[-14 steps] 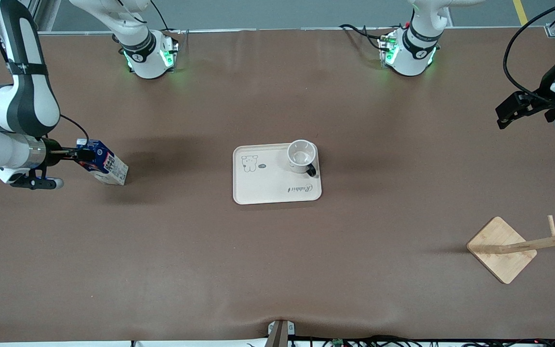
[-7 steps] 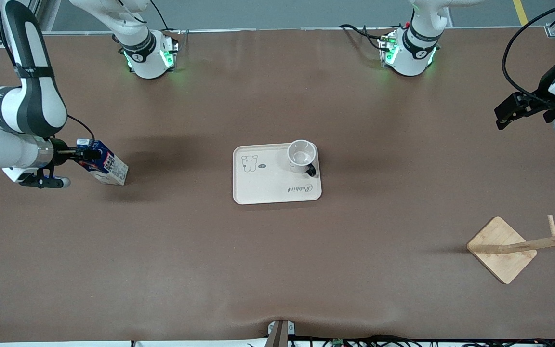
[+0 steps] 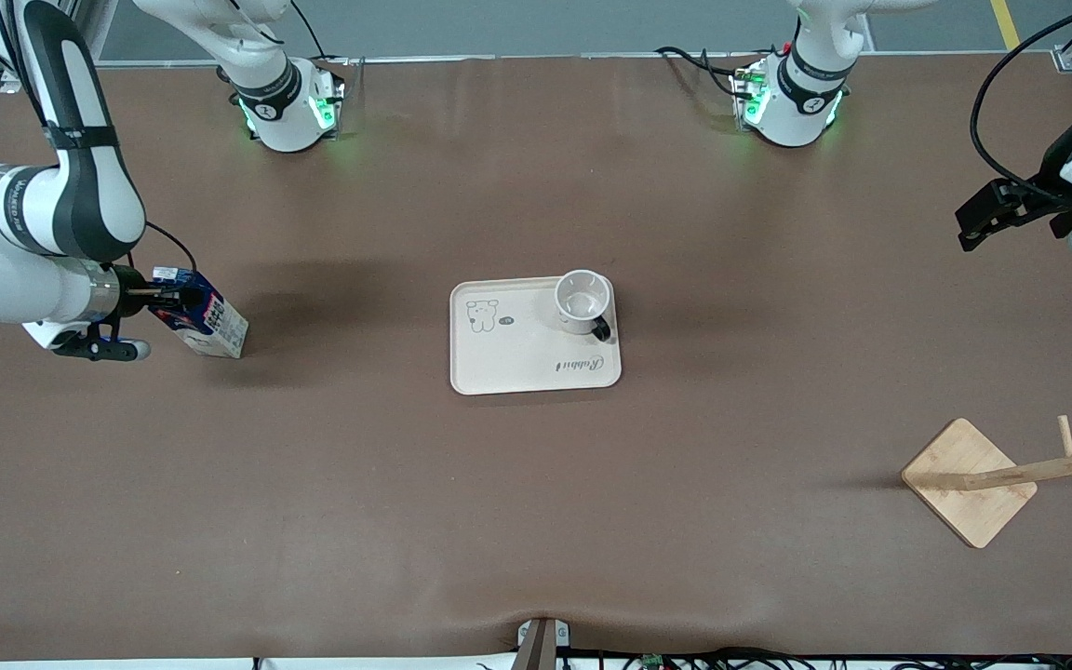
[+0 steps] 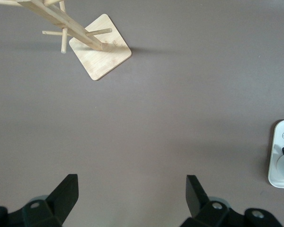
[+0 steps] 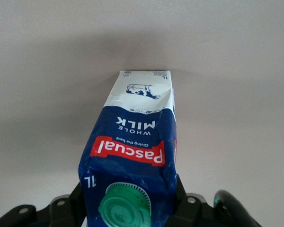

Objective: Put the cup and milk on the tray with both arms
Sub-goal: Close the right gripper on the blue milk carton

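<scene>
Gripping the milk [image 3: 206, 321] at its top, the right gripper [image 3: 168, 298] stands clamped; the cup [image 3: 582, 301] sits on the tray [image 3: 508, 368]; the left gripper [image 4: 132, 194] waits, fingers spread.

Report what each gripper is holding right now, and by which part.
The right gripper is clamped on the milk at its top, its fingers on either side just below the green cap. The left gripper is open and holds nothing.

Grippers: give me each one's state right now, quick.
Left gripper: open, holding nothing, waiting at its end of the table.
Right gripper: shut on the milk carton, which stands on the table.
</scene>
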Robot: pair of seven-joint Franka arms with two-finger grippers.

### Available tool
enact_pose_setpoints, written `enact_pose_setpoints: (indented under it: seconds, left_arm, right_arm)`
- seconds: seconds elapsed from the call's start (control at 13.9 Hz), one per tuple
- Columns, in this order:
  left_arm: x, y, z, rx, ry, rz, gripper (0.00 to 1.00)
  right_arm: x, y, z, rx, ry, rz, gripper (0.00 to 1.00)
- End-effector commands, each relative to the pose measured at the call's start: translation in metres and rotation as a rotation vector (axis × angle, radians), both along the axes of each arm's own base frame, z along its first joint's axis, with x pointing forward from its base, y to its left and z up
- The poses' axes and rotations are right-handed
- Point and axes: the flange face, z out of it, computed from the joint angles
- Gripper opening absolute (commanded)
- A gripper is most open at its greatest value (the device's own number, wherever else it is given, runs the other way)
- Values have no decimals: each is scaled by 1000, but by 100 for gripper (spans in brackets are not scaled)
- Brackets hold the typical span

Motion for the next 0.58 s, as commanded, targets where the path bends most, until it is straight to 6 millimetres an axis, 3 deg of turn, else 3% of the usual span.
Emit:
enact_pose_setpoints:
  seconds: [0.0, 0.14, 0.5]
  left_arm:
    - [-2, 7, 3, -17, -10, -3, 100]
    - [-2, 7, 3, -17, -9, -3, 100]
    - [-1, 9, 2, -15, -9, 1, 100]
  right_arm:
    - [-4, 2, 14, 5, -8, -5, 0]
    - [3, 3, 31, 8, 10, -1, 0]
    - [23, 37, 80, 14, 12, 46, 0]
